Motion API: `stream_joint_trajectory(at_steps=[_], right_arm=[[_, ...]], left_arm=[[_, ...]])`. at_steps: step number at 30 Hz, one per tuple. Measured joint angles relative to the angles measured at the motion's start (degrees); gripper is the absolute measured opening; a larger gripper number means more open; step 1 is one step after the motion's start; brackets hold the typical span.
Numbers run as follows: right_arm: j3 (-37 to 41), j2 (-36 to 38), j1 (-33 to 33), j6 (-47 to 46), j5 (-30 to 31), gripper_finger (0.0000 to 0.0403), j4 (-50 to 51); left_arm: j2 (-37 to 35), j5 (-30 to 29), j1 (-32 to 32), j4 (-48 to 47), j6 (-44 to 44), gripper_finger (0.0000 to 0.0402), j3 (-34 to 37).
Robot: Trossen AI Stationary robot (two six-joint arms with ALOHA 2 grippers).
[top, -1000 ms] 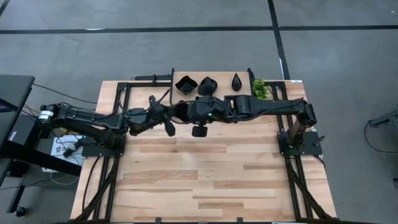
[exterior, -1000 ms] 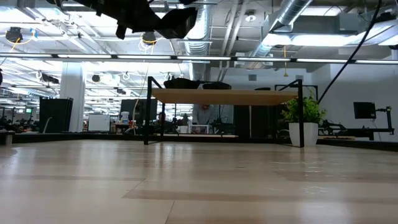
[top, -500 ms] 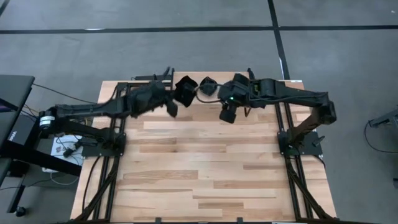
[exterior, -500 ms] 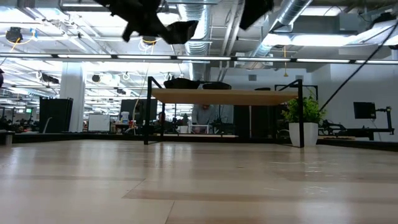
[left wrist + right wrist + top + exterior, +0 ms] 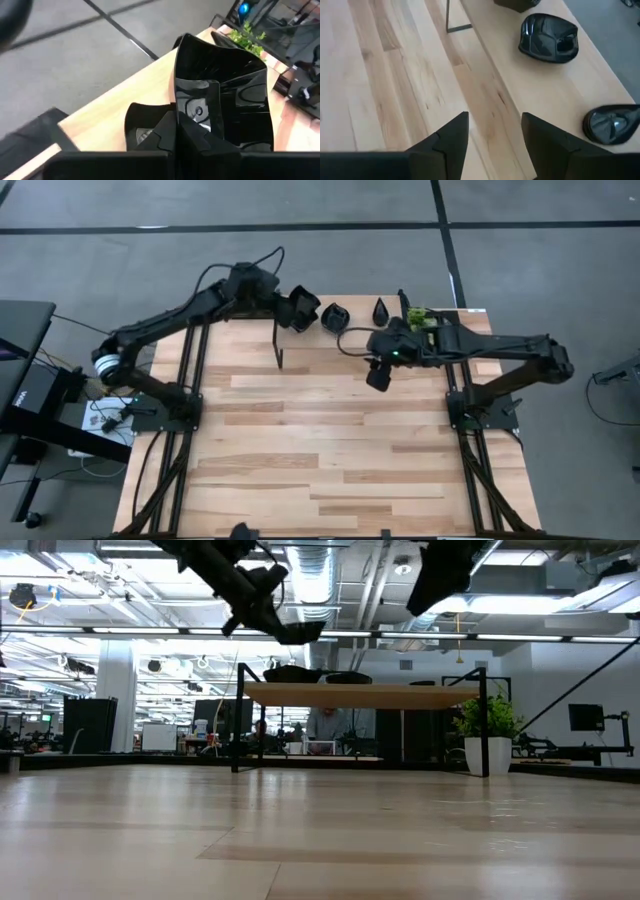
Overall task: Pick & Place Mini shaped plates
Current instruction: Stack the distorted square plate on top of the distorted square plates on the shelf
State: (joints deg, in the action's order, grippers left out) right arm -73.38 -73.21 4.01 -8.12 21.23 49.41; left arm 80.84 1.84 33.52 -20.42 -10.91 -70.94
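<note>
Left gripper: seen raised at the table's far edge; its fingers are clamped on the rim of a rounded square plate, which is held tilted and clear of the wood.
Held plate: in the high view it is seen as a rounded square plate just ahead of the left gripper; in the low view it hangs dark and high beneath the left arm.
Right gripper: its fingers are part open with nothing between them; bare table is seen below it; in the high view the right gripper is found out over the boards.
Leaf oval plate: set flat on the raised shelf ahead of the right gripper; untouched.
Teardrop plate: also on the shelf, well apart from the leaf oval plate; cut by the picture's edge.
Small green plant: stood just behind the right wrist, at the shelf's end.
</note>
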Motion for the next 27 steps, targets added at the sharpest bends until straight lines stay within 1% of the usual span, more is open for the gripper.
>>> stream_joint_trajectory(at_steps=[2,6,12,15,20,23,27], right_arm=[[1.3,1.8,0.0,0.0,-0.2,0.0179,0.0],[5.0,6.4,0.6,-0.4,-0.4,0.018,-1.6],[8.6,13.7,1.1,-4.3,-0.4,0.0178,-1.7],[8.6,15.6,0.8,-4.4,-0.4,0.0179,-2.3],[8.6,16.3,0.9,-4.2,-0.4,0.0182,-2.5],[8.6,15.7,0.9,-4.1,-0.4,0.0183,-2.5],[8.6,14.3,0.9,-4.0,-0.7,0.0181,-2.4]], left_arm=[[2.1,2.0,0.7,-0.9,0.0,0.0006,-1.7],[5.3,2.9,1.4,-2.4,-0.1,0.0006,-2.3],[4.8,3.2,3.3,-6.1,-0.4,0.0007,-2.4],[4.8,5.1,4.4,-5.7,-1.6,0.0007,-2.4],[5.7,6.5,4.5,-5.7,-2.0,0.0007,-2.4],[6.4,8.0,4.5,-5.8,-2.7,0.0007,-2.4],[7.6,8.1,4.5,-5.8,-1.6,0.0007,-2.4]])
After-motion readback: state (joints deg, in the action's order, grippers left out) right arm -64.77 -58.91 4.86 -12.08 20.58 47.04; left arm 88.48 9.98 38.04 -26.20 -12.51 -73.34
